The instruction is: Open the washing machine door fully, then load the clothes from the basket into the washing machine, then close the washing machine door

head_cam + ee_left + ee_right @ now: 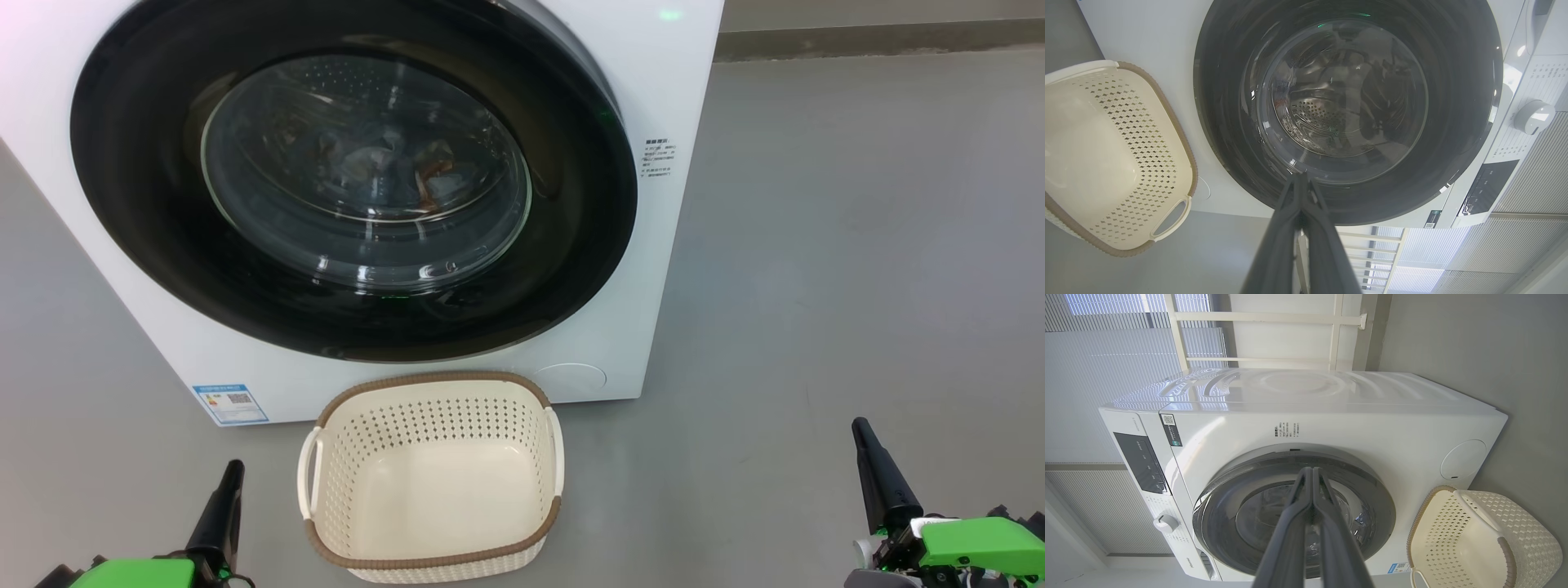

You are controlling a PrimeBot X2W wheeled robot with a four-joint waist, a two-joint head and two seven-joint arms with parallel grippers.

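— Where do our claws stand?

— Our left claw point(234, 467) is pressed shut, its two dark fingers point(1278, 245) together with nothing between them. It is held well above the floor point(816, 286), near the basket point(424, 379) on its left side. Our right claw point(860, 425) is closed the same way, gripping nothing, well off to the basket's right.

— And the basket itself?

— It sits on the floor just before the washer point(653, 269), close to the lower edge of its front. It is between the blue label point(231, 403) near the front's lower left corner and the round cap point(571, 377) near the lower right. We can see its bare cream bottom.

— The door?

— The round black door point(147, 245) lies closed, flat against the washer's front. Through its glass point(457, 245) we make out the clothes point(384, 159) inside the drum point(1314, 122): bluish cloth with orange-brown patches, dim behind reflections. Both our claws are apart from the door.
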